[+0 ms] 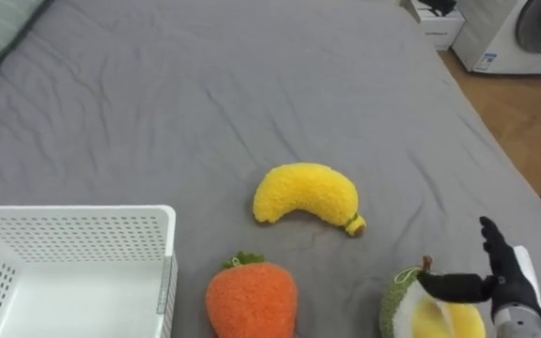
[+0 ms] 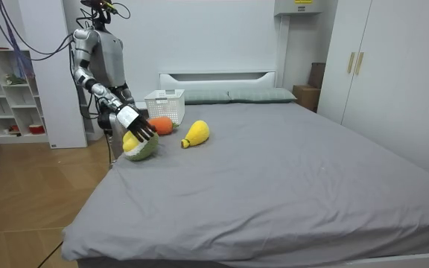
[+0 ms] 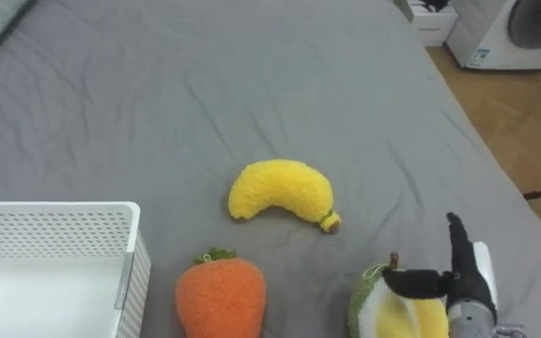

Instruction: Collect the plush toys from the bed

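Right hand spread over a plush fruit at the edge of the grey-sheeted bed point(image 1: 252, 94).
Standing at the bedside, the robot reaches its right arm forward. On the bed lie a white perforated plastic basket point(image 1: 83, 221), a yellow plush banana point(image 1: 308, 192) and an orange plush strawberry point(image 1: 252, 299). The right hand point(image 1: 510, 280) is splayed, its thumb across a green-and-yellow plush fruit point(image 1: 400, 302).

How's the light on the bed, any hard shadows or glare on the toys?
Left eye view: soft, even light; the banana casts only a faint shadow on the bed, no glare on the basket. Room view: bright and even, the bed's near side slightly darker.
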Motion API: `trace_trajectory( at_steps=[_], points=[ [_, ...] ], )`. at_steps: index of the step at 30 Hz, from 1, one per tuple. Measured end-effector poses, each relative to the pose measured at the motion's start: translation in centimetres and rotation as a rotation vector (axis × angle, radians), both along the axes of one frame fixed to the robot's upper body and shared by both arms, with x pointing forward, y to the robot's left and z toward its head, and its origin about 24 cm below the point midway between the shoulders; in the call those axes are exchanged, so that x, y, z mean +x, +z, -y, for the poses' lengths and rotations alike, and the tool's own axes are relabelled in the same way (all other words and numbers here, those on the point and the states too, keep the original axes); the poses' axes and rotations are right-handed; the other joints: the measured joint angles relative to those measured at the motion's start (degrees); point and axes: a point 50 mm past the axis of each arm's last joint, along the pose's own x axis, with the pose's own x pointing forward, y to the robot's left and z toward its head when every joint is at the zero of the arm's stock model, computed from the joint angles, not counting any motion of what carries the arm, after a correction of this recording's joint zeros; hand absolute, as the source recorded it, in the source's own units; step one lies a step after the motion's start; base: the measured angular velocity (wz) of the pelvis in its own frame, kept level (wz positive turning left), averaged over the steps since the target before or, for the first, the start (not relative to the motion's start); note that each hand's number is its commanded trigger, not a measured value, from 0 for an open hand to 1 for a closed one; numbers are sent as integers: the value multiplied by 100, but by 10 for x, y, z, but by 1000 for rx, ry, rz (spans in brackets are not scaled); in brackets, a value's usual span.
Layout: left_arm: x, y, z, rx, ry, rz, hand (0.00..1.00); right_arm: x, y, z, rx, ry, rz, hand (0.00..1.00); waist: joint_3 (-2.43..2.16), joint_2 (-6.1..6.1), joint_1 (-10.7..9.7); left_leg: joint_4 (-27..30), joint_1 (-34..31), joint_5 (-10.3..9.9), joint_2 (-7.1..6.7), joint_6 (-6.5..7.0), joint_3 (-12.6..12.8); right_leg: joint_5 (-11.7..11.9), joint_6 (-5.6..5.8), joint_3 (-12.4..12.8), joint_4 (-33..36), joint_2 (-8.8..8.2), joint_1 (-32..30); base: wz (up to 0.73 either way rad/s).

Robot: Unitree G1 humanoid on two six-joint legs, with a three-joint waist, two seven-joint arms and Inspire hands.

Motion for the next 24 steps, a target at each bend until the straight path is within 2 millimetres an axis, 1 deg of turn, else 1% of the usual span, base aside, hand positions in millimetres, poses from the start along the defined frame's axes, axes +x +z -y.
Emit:
trace_trajectory(
  at_steps=[4, 6, 8, 10, 12, 13, 14, 15, 18, 20, 24],
  points=[
    [-4, 0, -2, -3, 6, -24, 0, -11, -12, 4, 23, 2, -92, 0, 6, -12, 15, 0, 31, 0, 0, 0, -26, 0, 0, -28, -21, -6, 55, 3],
    [-5, 1, -2, -8, 6, -33, 0, -16, -19, 4, 50, 8, -138, 0, 0, -25, 15, 0, 41, 0, -1, 0, -25, 4, 0, -48, -58, -7, 91, 4],
    [-5, 1, -3, -8, 6, -33, 0, -20, -23, 4, 73, 19, -177, 0, -11, -48, 18, 1, 40, 0, -3, 0, -42, 4, 0, -42, -66, -7, 100, 5],
    [-3, 2, -4, -3, -19, -39, 0, -22, -30, 2, 110, 46, -234, 0, 3, -52, 23, 16, 38, -1, -5, 0, -71, 5, -1, -97, -80, -10, 127, 7],
    [1, 2, -5, 1, -27, -30, 0, -25, -37, 1, 118, 74, -292, 0, -7, -82, 51, 19, 44, -1, -5, -1, -76, 5, 0, -102, -85, -10, 143, 5],
    [2, 2, -5, 1, -29, -26, 0, -26, -38, 0, 117, 85, -306, 28, -6, -83, 68, 22, 46, -1, -5, 0, -78, 5, 0, -104, -86, -11, 147, 0],
    [3, 3, -5, -2, -32, -21, 0, -28, -39, -1, 115, 102, -326, 82, -5, -82, 112, 31, 46, -3, -6, 0, -79, 5, 0, -112, -86, -12, 153, 0],
    [4, 3, -5, -3, -32, -17, 0, -30, -41, -1, 118, 104, -342, 100, -5, -82, 145, 37, 47, -4, -6, 0, -81, 4, 0, -121, -85, -13, 161, 0],
    [2, 3, -5, -7, -32, -19, 0, -37, -47, 2, 124, 98, -391, 100, -7, -79, 186, 60, 55, -4, -8, 0, -108, 5, 0, -125, -84, -17, 188, 4],
    [1, 3, -6, -2, -59, -39, 0, -39, -49, 4, 103, 109, -425, 100, -6, -76, 185, 82, 55, -5, -16, 0, -189, 4, 0, -178, -94, -24, 232, 13],
    [-1, 3, -7, -1, -64, -46, 0, -38, -49, 6, 63, 133, -450, 100, -7, -76, 200, 84, 69, -11, -19, -2, -217, -5, -2, -243, -101, -29, 255, 6]
  ],
)
